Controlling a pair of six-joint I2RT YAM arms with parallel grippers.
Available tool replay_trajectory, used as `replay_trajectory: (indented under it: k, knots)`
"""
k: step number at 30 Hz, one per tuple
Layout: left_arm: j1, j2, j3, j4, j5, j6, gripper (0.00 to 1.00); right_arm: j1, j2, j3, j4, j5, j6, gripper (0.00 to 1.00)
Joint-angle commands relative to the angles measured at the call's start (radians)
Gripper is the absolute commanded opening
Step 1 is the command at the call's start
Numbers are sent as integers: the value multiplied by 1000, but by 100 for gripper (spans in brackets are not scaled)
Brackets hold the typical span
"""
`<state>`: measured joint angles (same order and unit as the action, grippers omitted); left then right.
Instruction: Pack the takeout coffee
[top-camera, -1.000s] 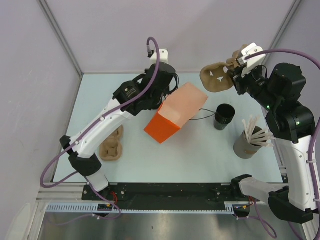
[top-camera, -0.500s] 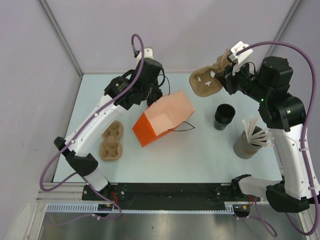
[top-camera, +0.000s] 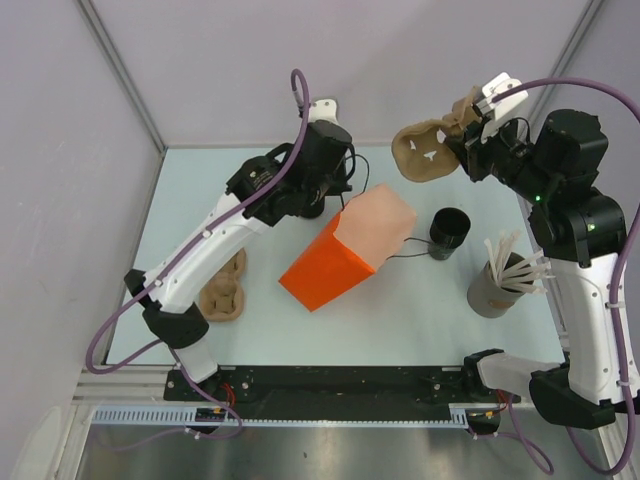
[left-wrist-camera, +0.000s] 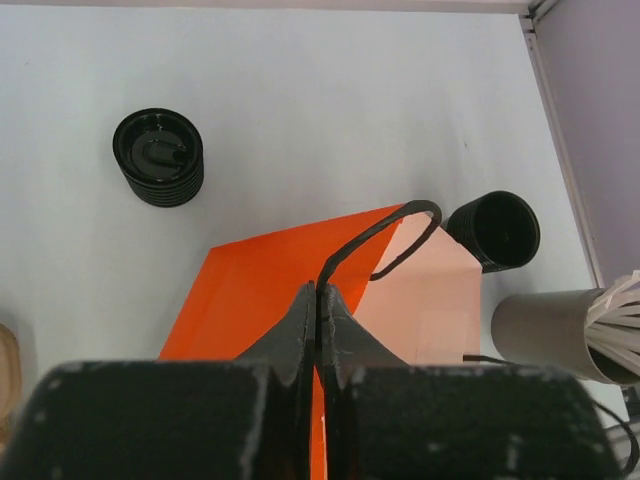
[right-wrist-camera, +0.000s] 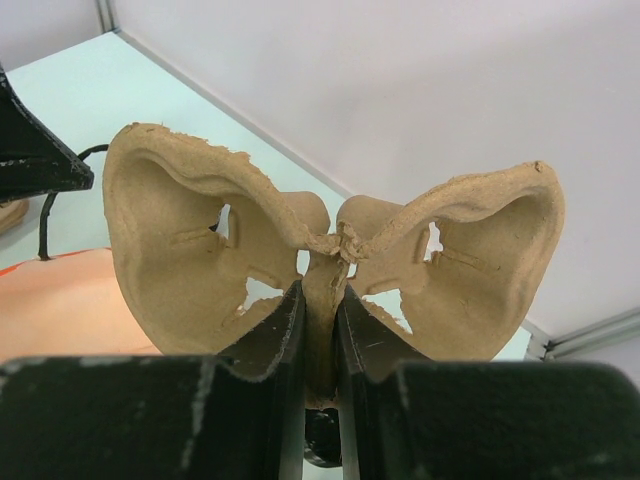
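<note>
Pale blue counter (top-camera: 430, 320) and grey walls are framing the scene. The left end effector (left-wrist-camera: 318, 300) is pinching, fully closed, the thin black handle (left-wrist-camera: 372, 233) of an orange paper bag (top-camera: 340, 260) that is hanging tilted above the counter. The right end effector (right-wrist-camera: 320, 295) is clamping the middle ridge of a brown pulp cup tray (right-wrist-camera: 190, 240), holding it in the air. The takeout coffee (left-wrist-camera: 158, 158), lidded, is standing upright on the counter, apart from the bag. An open black cup (top-camera: 449, 232) is sitting by the bag's mouth, near a grey tub of white sticks (top-camera: 490, 295).

Orange bag (top-camera: 345, 255), blk cup (left-wrist-camera: 158, 157), brown tray (top-camera: 425, 152), grey tub (top-camera: 492, 292).
</note>
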<state>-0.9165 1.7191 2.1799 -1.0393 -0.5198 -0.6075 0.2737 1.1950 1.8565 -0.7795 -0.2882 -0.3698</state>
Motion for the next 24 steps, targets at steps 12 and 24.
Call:
replay_trajectory:
  k: [12,24]
  knots:
    - [25,4,41,-15,-19,-43,1,-34,-23,33,28,-29,16,17]
    - [146,-111,-158,-7,20,-38,22,-33,-8,18,26,-71,23,17]
